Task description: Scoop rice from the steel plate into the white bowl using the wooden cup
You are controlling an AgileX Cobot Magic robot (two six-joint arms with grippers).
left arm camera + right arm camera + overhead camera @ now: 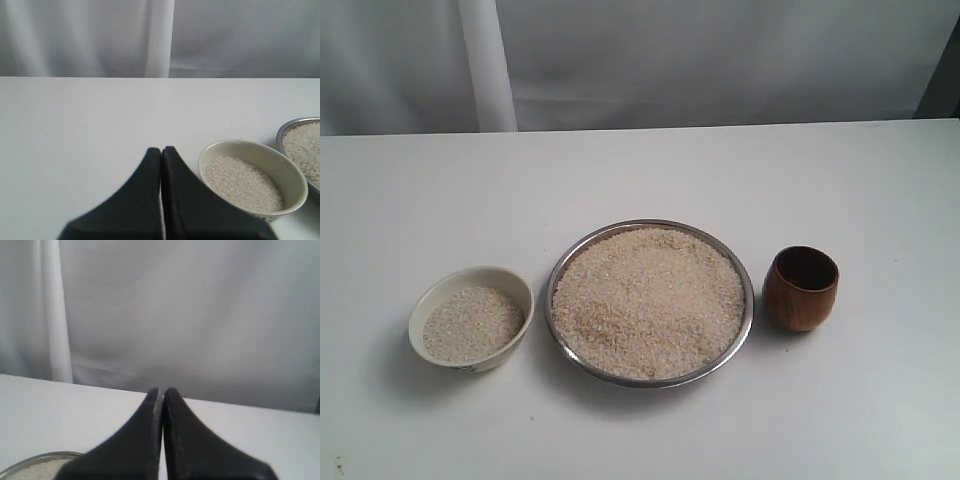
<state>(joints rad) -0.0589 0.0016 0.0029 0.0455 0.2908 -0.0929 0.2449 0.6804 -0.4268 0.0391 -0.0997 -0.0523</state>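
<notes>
At table (640,170) centre, rice (650,300) heaps the plate (751,305) almost to its rim. The bowl (470,272) sits just left of the plate w/ a shallow layer of rice in it. The cup (801,295) stands upright just right of the plate, not touching, prob. so the right arm can reach it. L gripper (161,150) hangs near the bowl, jaws clenched on nothing. R gripper (163,390), near the plate's edge, is likewise clenched & empty; cup not yet grasped.

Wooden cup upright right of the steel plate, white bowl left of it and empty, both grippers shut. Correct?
No. The white bowl is not empty: it holds rice, as the exterior view shows. The rest holds: wooden cup upright right of the steel plate, bowl left of it, left gripper and right gripper shut.
</notes>
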